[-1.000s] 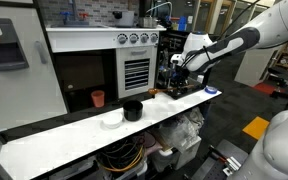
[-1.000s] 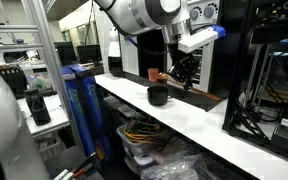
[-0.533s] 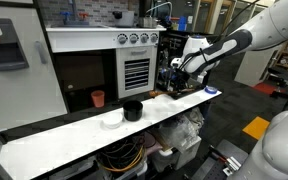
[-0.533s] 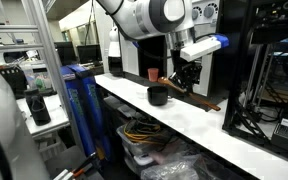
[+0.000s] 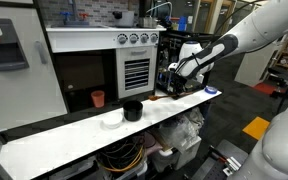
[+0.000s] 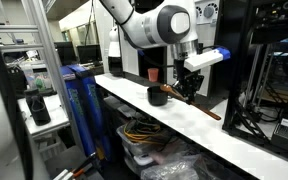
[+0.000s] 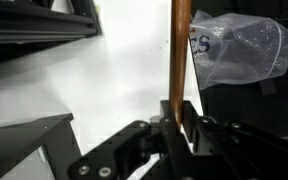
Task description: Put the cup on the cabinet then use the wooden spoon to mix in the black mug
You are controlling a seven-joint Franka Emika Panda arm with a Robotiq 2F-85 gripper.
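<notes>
Cabinet [image 5: 79,41], largest item: the cup [image 5: 98,98] stands upright on its dark ledge, so I judge the first half done. Counter [image 5: 74,135]: a bare white run lies between the black mug [image 5: 132,109] and your gripper [image 5: 174,88], which are well apart. The knobbed oven [image 5: 136,60] stands close behind that run, and the counter's front edge lies near the mug. A small white bowl [image 5: 111,120] sits just beside the mug, on the side away from the gripper. In the wrist view your jaws pinch the handle of the wooden spoon [image 7: 180,50], which slants over the counter in an exterior view [image 6: 210,109]. The end toward the mug carries the oval bowl, so dip that end. Step in hand, as I read it: carry the spoon to the mug. Lift above rim height, travel along the bare run, and tip the spoon steeper over the opening. Lower it in and stir in small circles off the wall, so the mug does not slide.
</notes>
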